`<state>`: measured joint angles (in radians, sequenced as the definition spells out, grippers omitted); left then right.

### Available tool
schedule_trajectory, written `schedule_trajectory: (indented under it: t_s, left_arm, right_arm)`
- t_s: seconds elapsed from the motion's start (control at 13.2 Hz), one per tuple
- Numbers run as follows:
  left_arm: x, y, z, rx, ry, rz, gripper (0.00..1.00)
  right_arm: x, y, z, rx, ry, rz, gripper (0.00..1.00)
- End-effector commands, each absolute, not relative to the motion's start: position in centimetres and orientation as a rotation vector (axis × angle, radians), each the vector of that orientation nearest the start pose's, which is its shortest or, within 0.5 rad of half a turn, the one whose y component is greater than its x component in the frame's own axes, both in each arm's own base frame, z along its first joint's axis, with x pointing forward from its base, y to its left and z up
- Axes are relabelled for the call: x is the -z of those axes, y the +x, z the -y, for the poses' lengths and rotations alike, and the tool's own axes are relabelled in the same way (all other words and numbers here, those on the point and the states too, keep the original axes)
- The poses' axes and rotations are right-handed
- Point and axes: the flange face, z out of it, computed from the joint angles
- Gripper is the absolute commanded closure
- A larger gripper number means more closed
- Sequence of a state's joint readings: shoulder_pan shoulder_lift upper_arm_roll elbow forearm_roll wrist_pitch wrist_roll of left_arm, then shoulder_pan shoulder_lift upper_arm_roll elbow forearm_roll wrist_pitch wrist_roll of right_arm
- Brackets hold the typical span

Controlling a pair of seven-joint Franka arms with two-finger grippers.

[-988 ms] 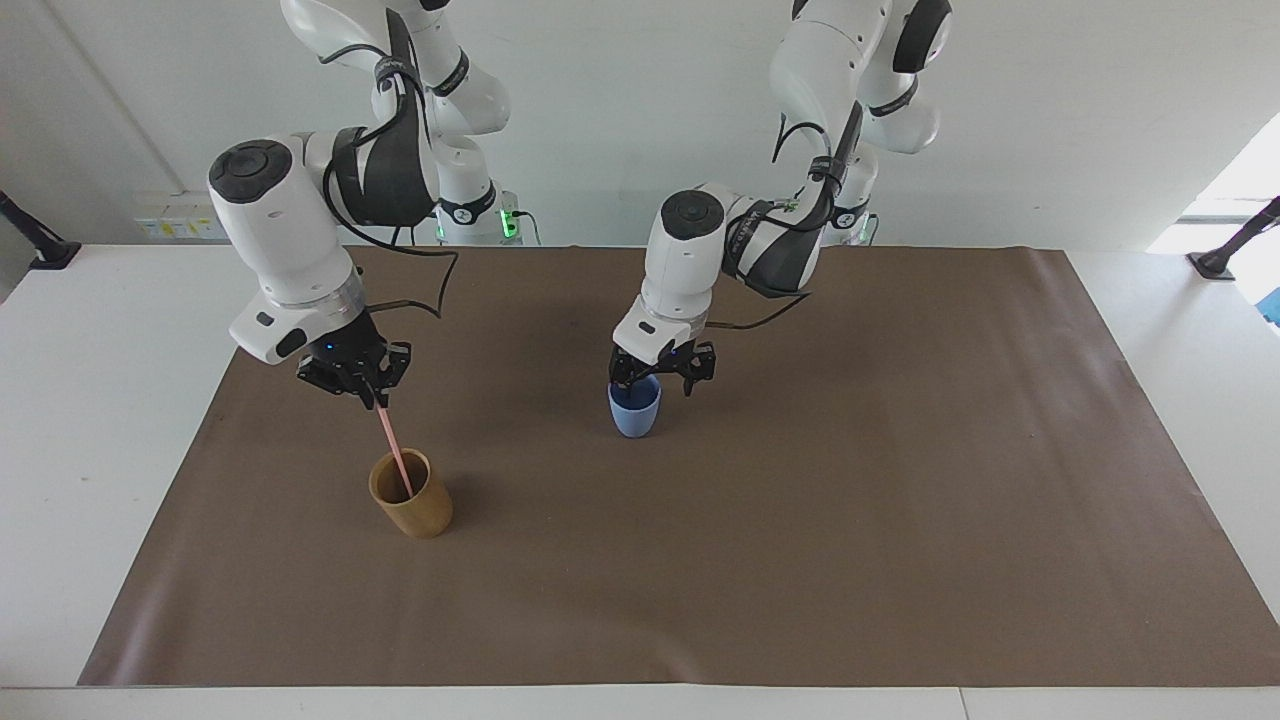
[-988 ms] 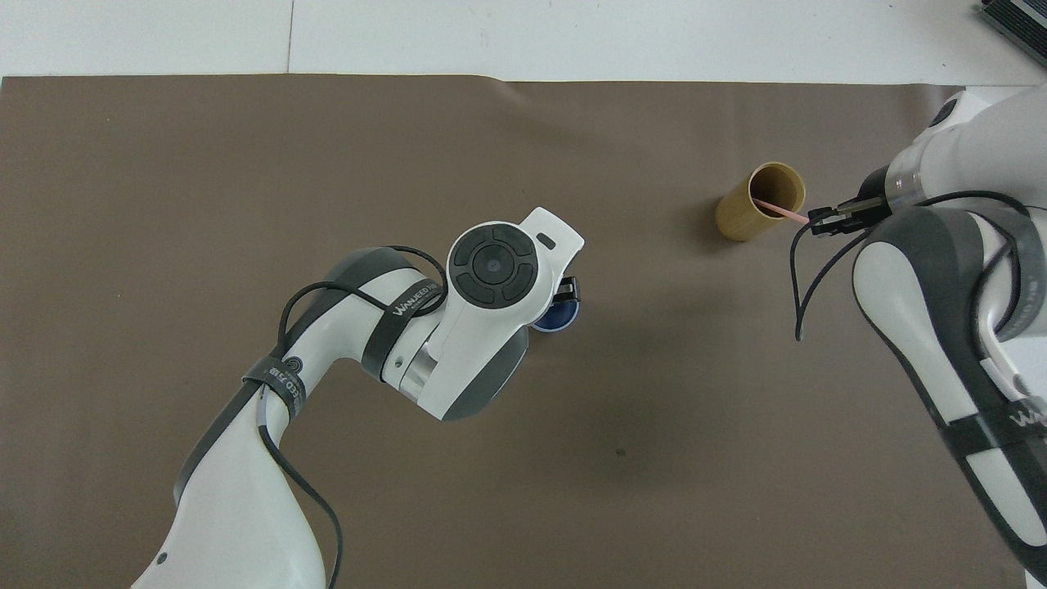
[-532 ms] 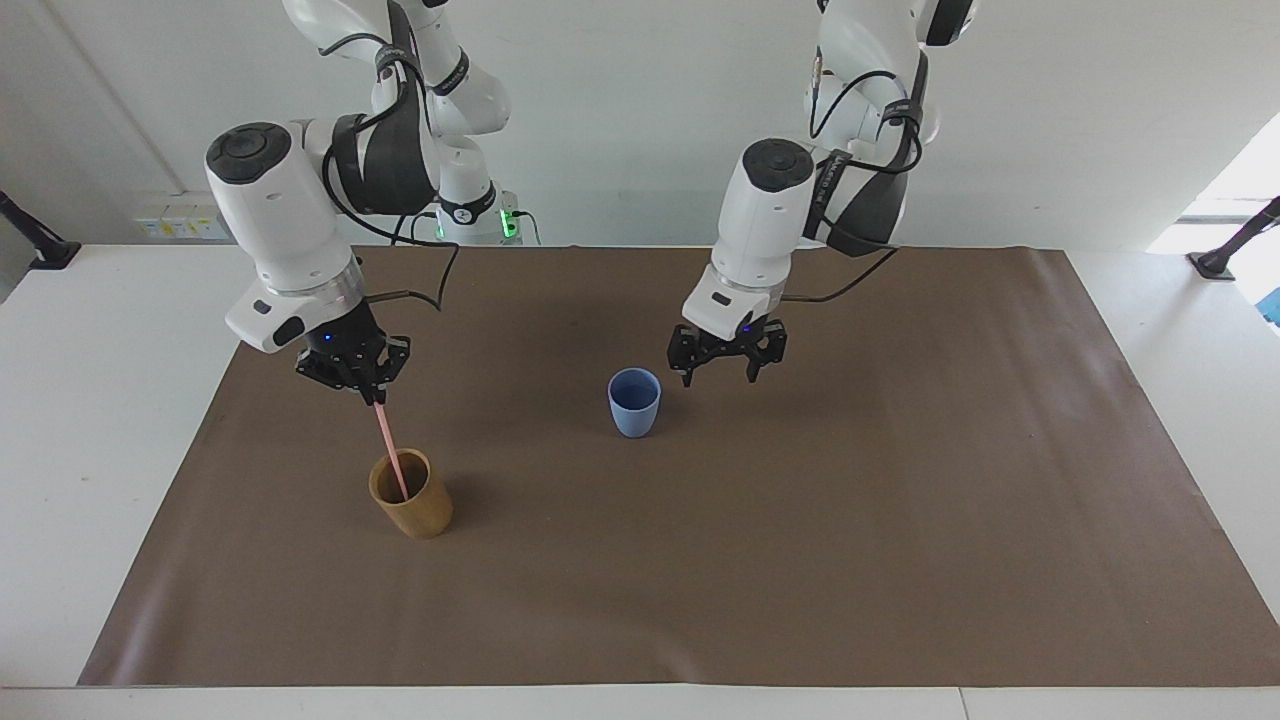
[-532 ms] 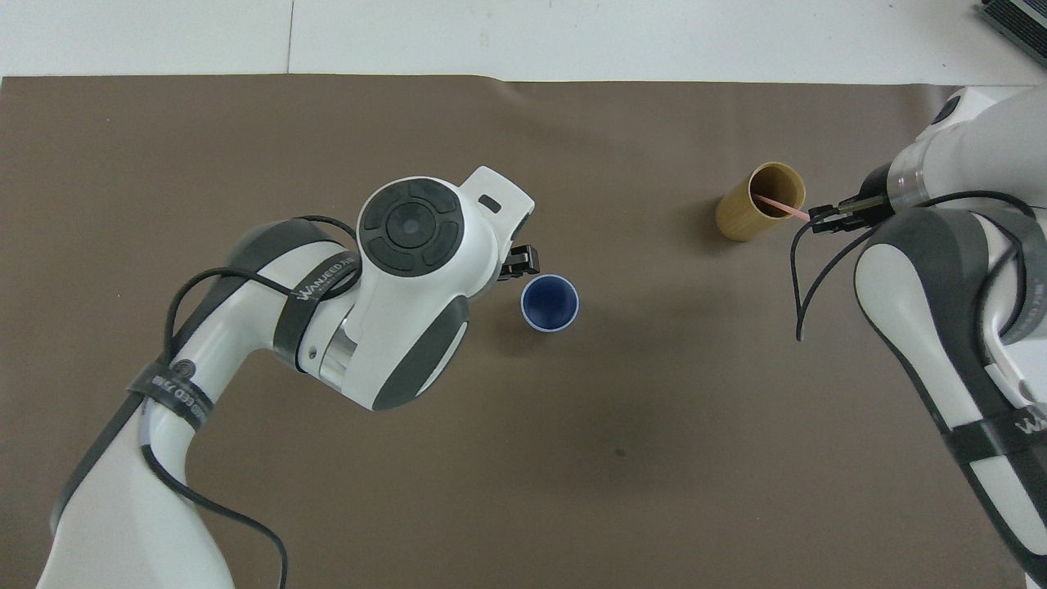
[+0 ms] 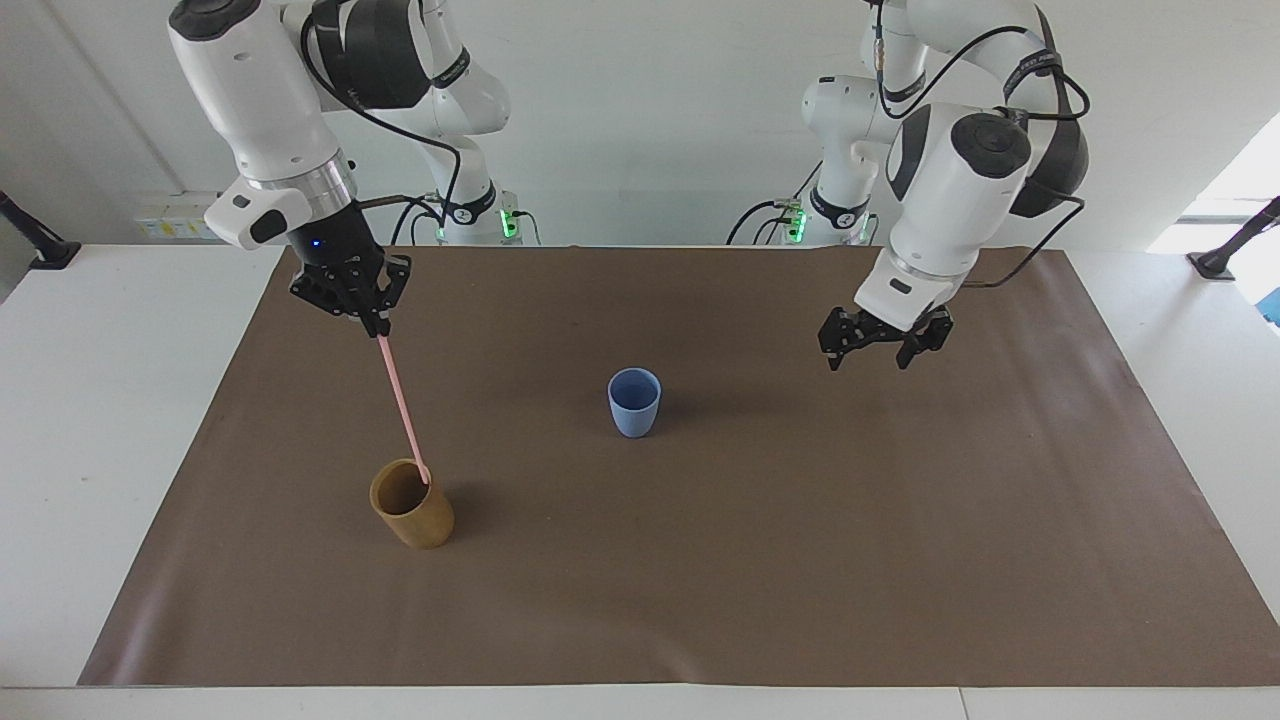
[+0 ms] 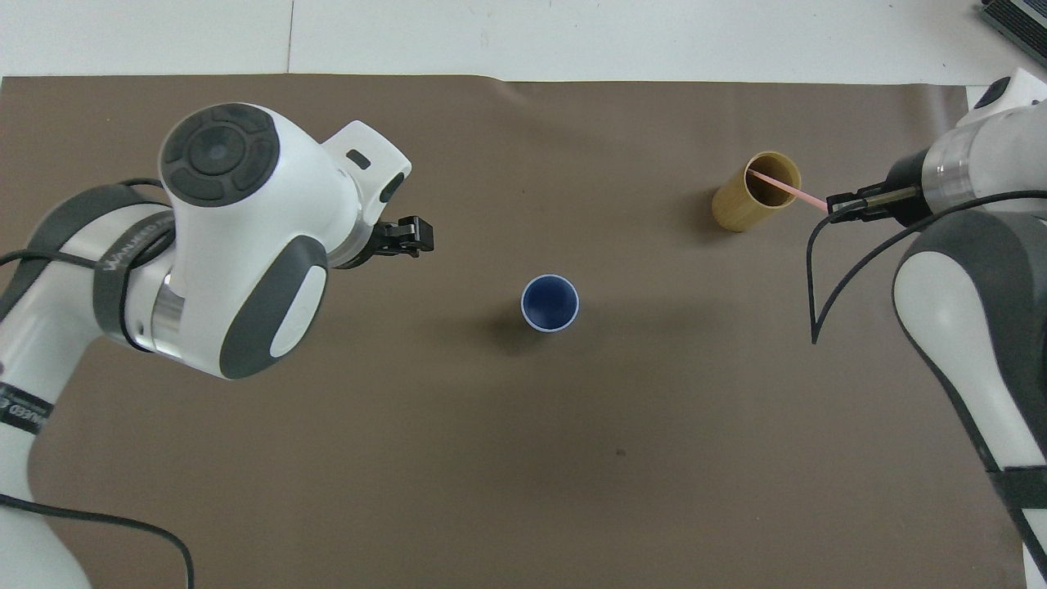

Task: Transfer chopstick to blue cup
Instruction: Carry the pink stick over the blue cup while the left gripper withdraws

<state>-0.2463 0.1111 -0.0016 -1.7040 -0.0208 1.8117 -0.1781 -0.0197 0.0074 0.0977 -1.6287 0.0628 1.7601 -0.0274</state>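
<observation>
Right claw (image 5: 376,325): clamped on chopstick (image 5: 402,408), tip at tan cup (image 5: 412,516) rim. Left claw (image 5: 882,350): fingers apart, raised over brown mat (image 5: 900,520). Blue cup (image 5: 634,402): upright.

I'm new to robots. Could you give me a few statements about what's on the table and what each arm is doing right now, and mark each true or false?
1. The right gripper is shut on the chopstick. True.
2. The chopstick is fully clear of the tan cup. False: its lower tip is at that cup's rim.
3. The left gripper holds the blue cup. False: it hangs open over the brown mat, apart from the cup.
4. The blue cup stands upright. True.
5. The tan cup is nearer to the robots than the blue cup. False: it is farther.
</observation>
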Motion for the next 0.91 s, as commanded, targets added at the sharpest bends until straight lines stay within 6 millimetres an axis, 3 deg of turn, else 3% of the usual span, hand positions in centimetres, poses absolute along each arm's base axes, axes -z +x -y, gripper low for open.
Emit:
schedule_trajectory:
  t_s: [0.0,0.15,0.23,0.46,0.61,0.84]
  left_arm:
    - [-53.4,56.1,9.6,-0.091,-3.143,-0.21,0.0]
    - [-55.2,56.0,5.9,-0.071,-3.143,-0.279,0.0]
    - [-56.3,55.8,5.1,-0.044,-3.142,-0.282,0.0]
    - [-60.0,55.0,4.8,-0.005,-3.14,-0.272,0.0]
    - [-62.4,54.4,4.9,-0.029,-3.137,-0.277,0.0]
    - [-65.9,52.6,4.6,-0.053,-3.135,-0.276,0.0]
  right_arm:
    - [-62.5,56.5,-9.1,0.158,-3.04,0.0,1.0]
    - [-63.1,55.7,-14.2,0.147,-3.013,-0.182,1.0]
    - [-63.3,55.0,-16.4,0.126,-2.978,-0.277,1.0]
    - [-63.6,53.5,-19.9,-0.065,-2.78,-0.619,1.0]
    - [-62.9,52.0,-24.2,-0.151,-2.762,-0.705,1.0]
    - [-60.8,52.6,-25.7,-0.275,-2.704,-0.776,1.0]
